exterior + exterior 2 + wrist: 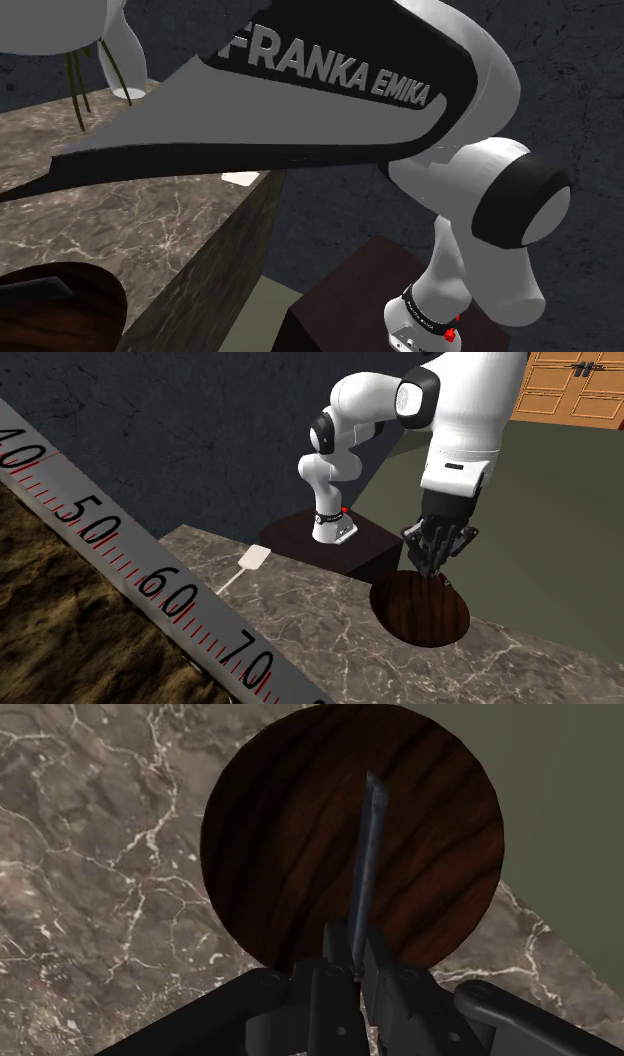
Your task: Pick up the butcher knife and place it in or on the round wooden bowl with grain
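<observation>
Above the dark wooden bowl (280,854), the hand (352,962) pinched the butcher knife (368,854) across its flats; stiff, thin, probably slippery there.

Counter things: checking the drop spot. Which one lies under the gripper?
The dark round bowl, beneath the gripper, which clasps the knife above it. The small white flat piece lies well off to the second exterior view's left.
</observation>
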Tool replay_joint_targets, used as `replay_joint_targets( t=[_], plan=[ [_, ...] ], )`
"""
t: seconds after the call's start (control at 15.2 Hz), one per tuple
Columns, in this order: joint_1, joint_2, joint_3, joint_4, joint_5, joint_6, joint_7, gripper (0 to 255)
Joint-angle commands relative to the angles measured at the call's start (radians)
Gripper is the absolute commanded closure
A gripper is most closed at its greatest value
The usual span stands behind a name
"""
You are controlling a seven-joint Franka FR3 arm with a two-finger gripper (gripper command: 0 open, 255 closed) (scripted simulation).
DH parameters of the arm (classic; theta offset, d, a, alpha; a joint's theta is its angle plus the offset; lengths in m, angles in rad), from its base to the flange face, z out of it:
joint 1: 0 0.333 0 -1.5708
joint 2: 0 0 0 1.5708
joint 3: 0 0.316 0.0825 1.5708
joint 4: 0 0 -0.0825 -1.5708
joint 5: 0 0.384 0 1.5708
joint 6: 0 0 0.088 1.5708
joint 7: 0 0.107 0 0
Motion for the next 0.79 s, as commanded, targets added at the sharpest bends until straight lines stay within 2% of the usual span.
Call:
replay_joint_targets(
  t=[0.0,0.46,0.73],
  plan=[
    [-0.014,-0.021,0.004,-0.065,0.006,0.043,0.007,255],
    [-0.054,-0.072,0.010,-0.247,0.022,0.171,0.020,255],
    [-0.064,-0.083,0.010,-0.301,0.025,0.214,0.024,255]
  ],
)
